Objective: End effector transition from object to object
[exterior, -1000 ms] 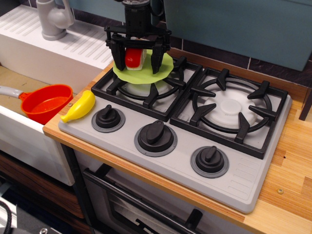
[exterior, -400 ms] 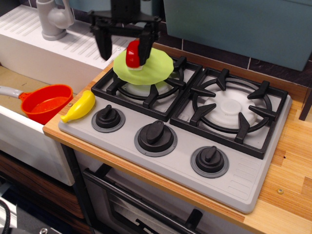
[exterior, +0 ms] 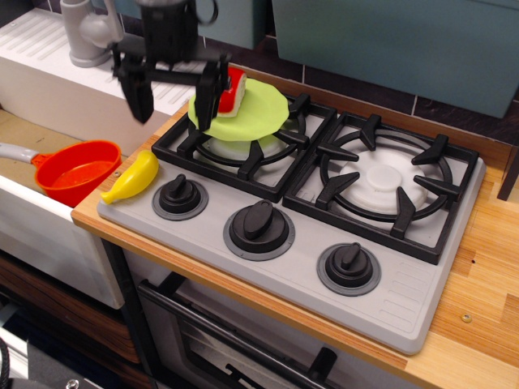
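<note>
- The red-and-white sushi piece (exterior: 233, 91) is seen lying on the green plate (exterior: 255, 113), toward the plate's rear-left part, and it is gripped by nothing.
- The green plate is carried on the black grate of the left burner (exterior: 243, 146) of the grey stove (exterior: 308, 243).
- The gripper (exterior: 178, 91) is held in the air to the left of the plate, above the stove's back-left corner, with its black fingers (exterior: 143, 96) spread wide apart and nothing between them.
- The right-hand finger is seen just in front of the sushi piece, partly covering it; whether the two touch cannot be told.
- A yellow banana (exterior: 133, 177) is laid at the left edge of the stove, below the gripper and well clear of it.
- An orange pot (exterior: 78, 171) is found in the sink (exterior: 32, 211), just left of the banana.
- A grey faucet (exterior: 85, 32) is placed behind, at the upper left.
- Three black knobs (exterior: 259, 227) are lined along the stove's front.
- The wooden bench (exterior: 478, 324) is shown running round the stove.
</note>
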Tool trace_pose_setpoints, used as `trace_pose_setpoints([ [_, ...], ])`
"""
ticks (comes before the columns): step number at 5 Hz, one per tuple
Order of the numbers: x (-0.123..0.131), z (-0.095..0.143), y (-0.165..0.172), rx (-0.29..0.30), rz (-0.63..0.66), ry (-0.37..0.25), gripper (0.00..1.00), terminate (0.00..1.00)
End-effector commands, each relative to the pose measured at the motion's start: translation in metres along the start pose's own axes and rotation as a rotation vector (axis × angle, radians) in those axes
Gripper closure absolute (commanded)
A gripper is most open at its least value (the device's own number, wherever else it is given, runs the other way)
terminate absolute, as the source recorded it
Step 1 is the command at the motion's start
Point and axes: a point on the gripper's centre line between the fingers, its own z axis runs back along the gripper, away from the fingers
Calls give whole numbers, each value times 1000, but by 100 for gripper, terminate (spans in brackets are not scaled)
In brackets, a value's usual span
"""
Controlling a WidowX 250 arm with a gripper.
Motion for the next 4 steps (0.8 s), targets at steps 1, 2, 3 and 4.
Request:
trace_pose_setpoints([
  [1, -1, 11, 18, 20, -31, -98, 0, 0],
  [2, -1, 7, 20, 23, -34, -107, 0, 0],
  [3, -3, 2, 26, 26, -46, -119, 0, 0],
  [4, 0, -1, 28, 26, -48, -120, 0, 0],
])
